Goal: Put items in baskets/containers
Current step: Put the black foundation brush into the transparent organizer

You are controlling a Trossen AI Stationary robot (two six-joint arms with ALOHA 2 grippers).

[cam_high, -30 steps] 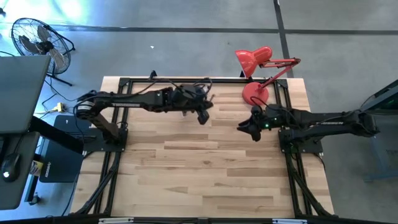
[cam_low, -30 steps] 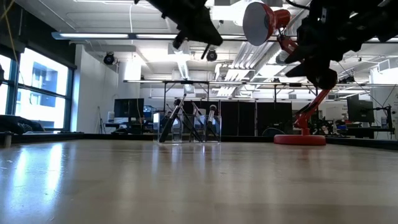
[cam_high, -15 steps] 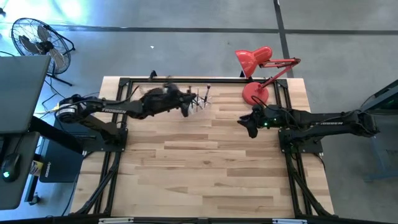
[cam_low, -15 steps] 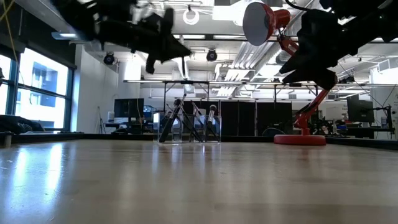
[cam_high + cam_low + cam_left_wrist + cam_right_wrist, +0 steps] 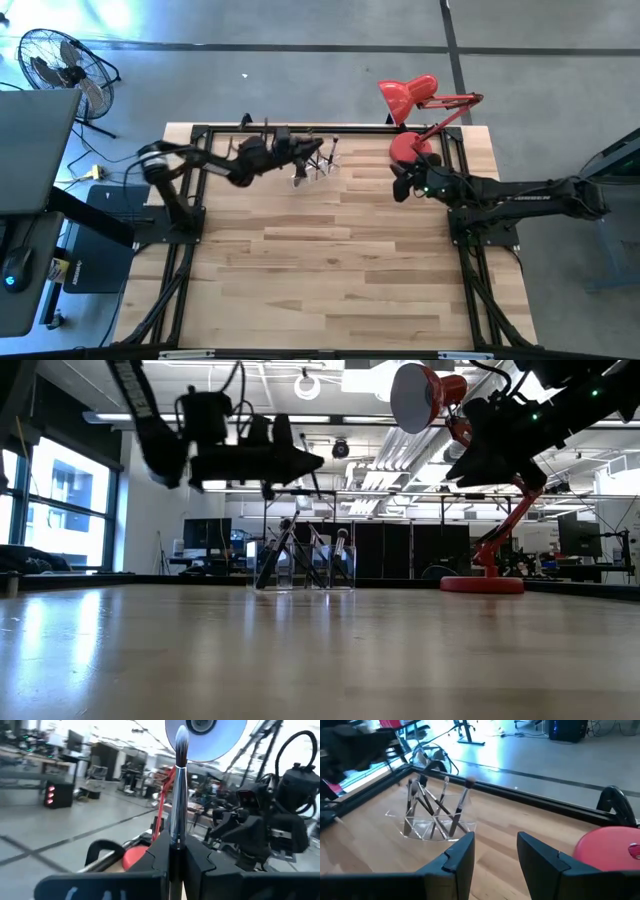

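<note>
We see the left gripper (image 5: 172, 862) pinching a silver-ferruled makeup brush (image 5: 177, 795) near the bench's far edge; next, probably, lowering it into the clear plastic holder (image 5: 437, 827). The right gripper (image 5: 495, 852) waits spread.

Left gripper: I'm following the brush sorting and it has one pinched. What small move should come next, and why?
Probably carry the left gripper, shut on a makeup brush, over the clear holder at the table's far edge and tip the brush upright. The holder already has several brushes leaning in it, and the open right gripper waits beside the red lamp base.
</note>
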